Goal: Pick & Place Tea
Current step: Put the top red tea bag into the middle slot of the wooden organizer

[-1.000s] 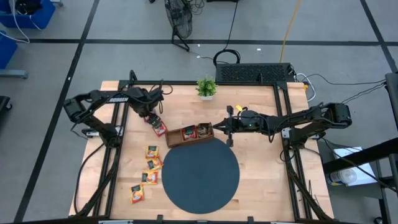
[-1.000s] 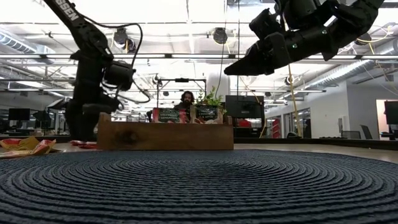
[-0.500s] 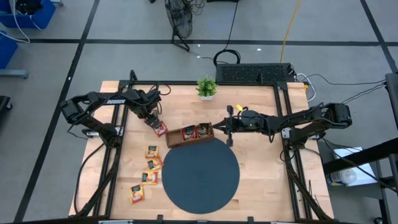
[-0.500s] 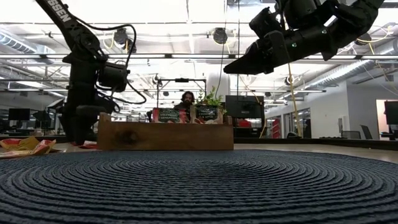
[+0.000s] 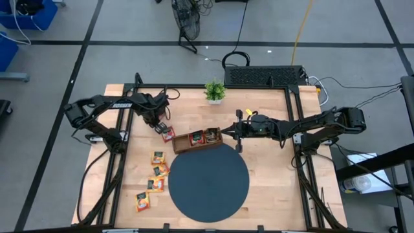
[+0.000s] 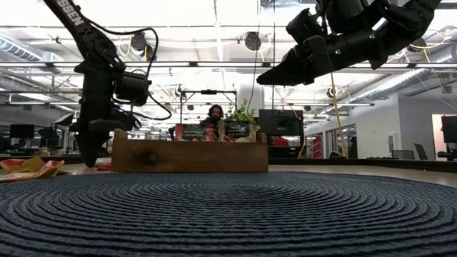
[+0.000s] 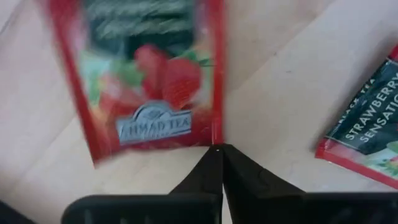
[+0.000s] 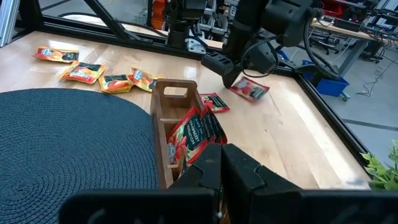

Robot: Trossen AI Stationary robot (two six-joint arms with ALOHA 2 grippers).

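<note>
Two red tea sachets lie on the wood left of the brown tray (image 5: 181,144). My left gripper (image 7: 217,147) points down, shut at the edge of one red sachet (image 7: 152,74); the other (image 7: 367,140) lies beside it. More red sachets (image 8: 196,134) stand in the tray. Several yellow-orange sachets (image 5: 157,169) lie left of the dark round mat (image 5: 208,183). My right gripper (image 8: 219,149) is shut and hovers above the tray's right end, touching nothing. My left gripper comes from above, pointing down, and its shut fingertips meet at the red sachet's edge, by a corner (image 7: 211,140). The fingertips themselves hide whether the edge lies between them. The sachet looks tilted up off the wood (image 8: 250,89) at the fingertips.
A small green potted plant (image 5: 215,90) stands at the table's far edge. The mat fills the near middle. Black frame rails (image 5: 123,162) run along the left and right edges. Beyond the table a person (image 6: 214,114) sits far off.
My left gripper has sunk a little toward the red sachets beside the tray and has shut there at one sachet's edge. The right arm has kept still.
</note>
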